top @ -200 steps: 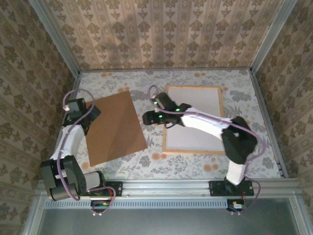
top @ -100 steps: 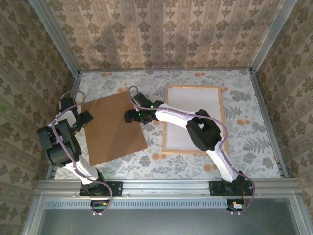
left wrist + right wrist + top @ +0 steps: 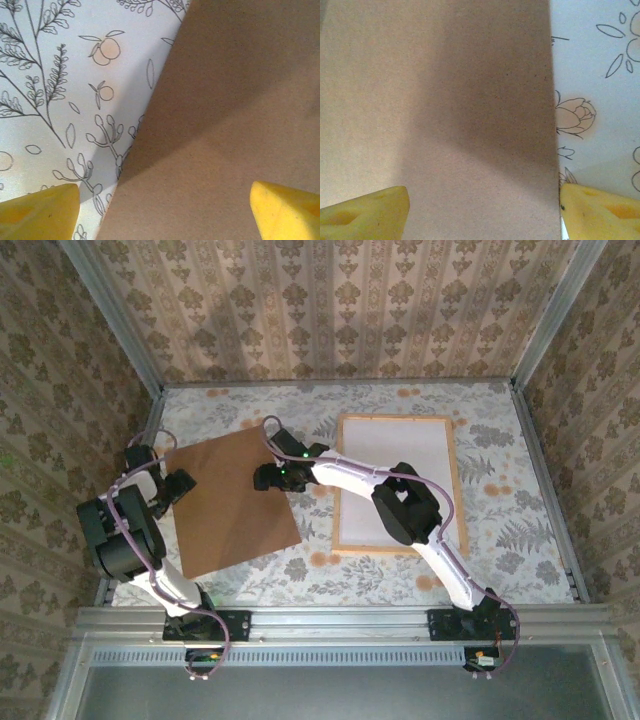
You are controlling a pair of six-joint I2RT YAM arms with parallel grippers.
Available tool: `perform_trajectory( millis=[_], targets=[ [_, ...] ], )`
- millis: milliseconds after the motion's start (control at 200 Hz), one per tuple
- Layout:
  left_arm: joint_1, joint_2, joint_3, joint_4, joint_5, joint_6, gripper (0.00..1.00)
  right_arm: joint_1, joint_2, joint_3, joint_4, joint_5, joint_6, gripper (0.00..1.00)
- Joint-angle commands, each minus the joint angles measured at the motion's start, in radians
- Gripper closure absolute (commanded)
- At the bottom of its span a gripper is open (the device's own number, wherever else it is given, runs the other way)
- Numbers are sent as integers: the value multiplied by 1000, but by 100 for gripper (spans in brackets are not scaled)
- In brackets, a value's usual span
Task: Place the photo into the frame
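Note:
The frame [image 3: 457, 475] of light wood lies flat at the right of the table. A plain white surface [image 3: 395, 480] fills it, and the photo's printed side is hidden. A brown backing board [image 3: 235, 502] lies askew at the left centre. My left gripper [image 3: 175, 487] is open at the board's left edge. In the left wrist view that gripper [image 3: 165, 212] straddles the edge of the board [image 3: 225, 125], one yellow fingertip [image 3: 40, 212] over the cloth. My right gripper [image 3: 262, 477] is open at the board's upper right edge. It [image 3: 482, 212] spans the board [image 3: 445, 100] close above it.
A floral tablecloth [image 3: 500, 440] covers the table, which is walled in on three sides by patterned panels [image 3: 330, 310]. A metal rail [image 3: 340, 620] runs along the near edge. The right arm [image 3: 400, 505] reaches across the frame's left side.
The right arm has swung left from the frame to the board's right edge. The left gripper has come down at the board's left edge. Over the last half second little has moved.

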Motion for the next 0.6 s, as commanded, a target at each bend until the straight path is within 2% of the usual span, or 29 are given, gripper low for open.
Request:
perform_trajectory(
  millis=[0,405,595],
  targets=[
    [-51,15,-46,37,236,-69,13,-10,10,-2,50,-115,64,21],
    [-246,-6,-47,121,296,-177,13,-118,-240,-325,195,-139,128,25],
    [-252,11,-15,113,268,-162,13,-148,-313,-405,212,-125,77,26]
  ],
)
